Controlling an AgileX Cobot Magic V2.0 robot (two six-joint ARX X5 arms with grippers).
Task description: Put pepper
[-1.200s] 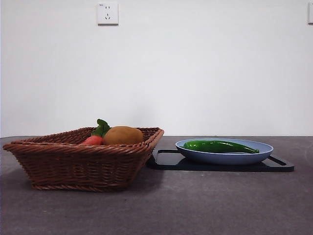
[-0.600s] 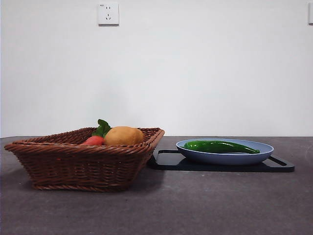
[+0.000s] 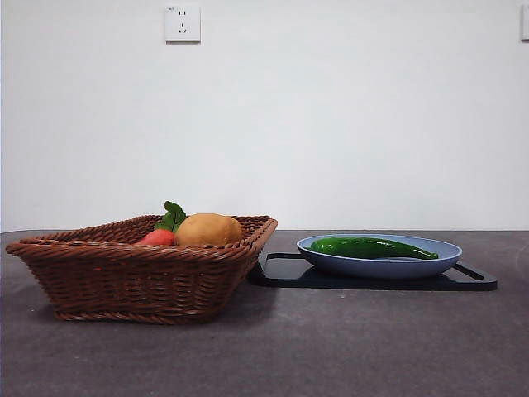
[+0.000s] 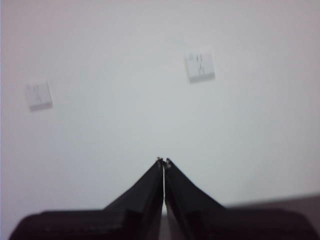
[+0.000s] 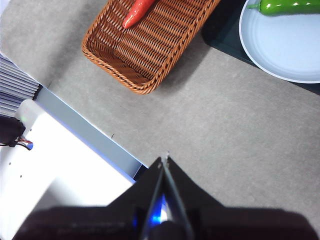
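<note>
a brown wicker basket stands on the grey worktop toward the left in the front view. inside it a tan potato rises above the rim, and just beside it lies a small red vegetable with green leaves. in the right wrist view the red vegetable lies on the basket floor, slanted along the basket's length.

to the right of the basket, close to its corner, a flat black tray lies on the worktop, and a pale blue plate sits on the tray. the pepper lies in the plate, alone there. its long axis runs level and sideways across the front view: the thick rounded end is toward the basket and the thin curved tip points away from it, toward the right rim of the plate. in the right wrist view only part of the pepper shows at the far side of the plate.

neither arm shows in the front view. the left tool is raised and faces the white wall with its two sockets; its jaws are pressed together with nothing between them. the right tool hangs high over bare worktop, well apart from basket and plate, jaws likewise closed on nothing.
</note>
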